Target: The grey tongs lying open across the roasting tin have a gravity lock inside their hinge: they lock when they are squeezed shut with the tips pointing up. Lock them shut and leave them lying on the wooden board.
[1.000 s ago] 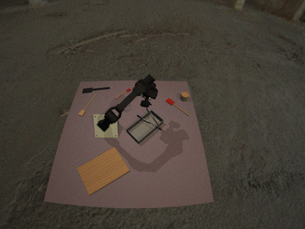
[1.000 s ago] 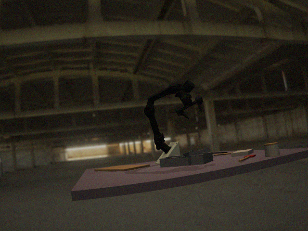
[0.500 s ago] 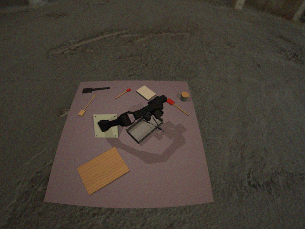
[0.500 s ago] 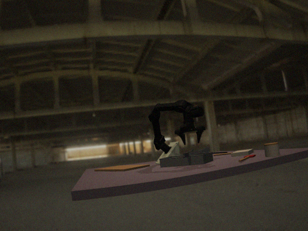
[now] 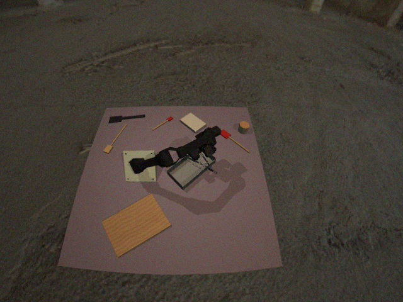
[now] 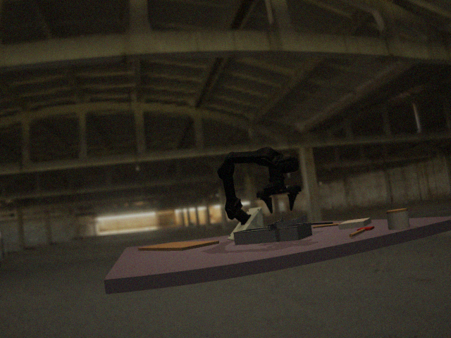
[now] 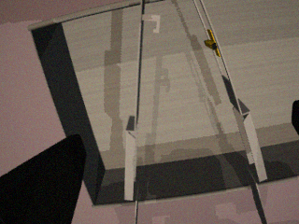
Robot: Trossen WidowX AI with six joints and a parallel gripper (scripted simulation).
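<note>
The grey tongs [image 5: 211, 170] [image 7: 130, 168] lie open across the roasting tin [image 5: 182, 172] [image 6: 254, 236] [image 7: 67, 93]. Their hinge end sticks out over the tin's near right side in the top view; the wrist view cuts it off at the top. In the wrist view their two arms spread downward, each with a pale pad, and their dark tips pass the tin's edge. My gripper [image 6: 281, 210] [image 7: 189, 129] is open and empty, pointing down above the tin, with both arms of the tongs showing between its fingers. The wooden board [image 5: 136, 224] [image 6: 178, 246] bears nothing.
A cream block [image 5: 192, 122] [image 6: 355, 223] and a lidded round tin [image 5: 244, 127] [image 6: 397, 220] stand toward the back. Spatulas with red heads [image 5: 225, 133] [image 5: 169, 119], a dark spatula [image 5: 115, 119] and a wooden one [image 5: 107, 148] lie around. My arm's base is on a pale plate [image 5: 140, 177].
</note>
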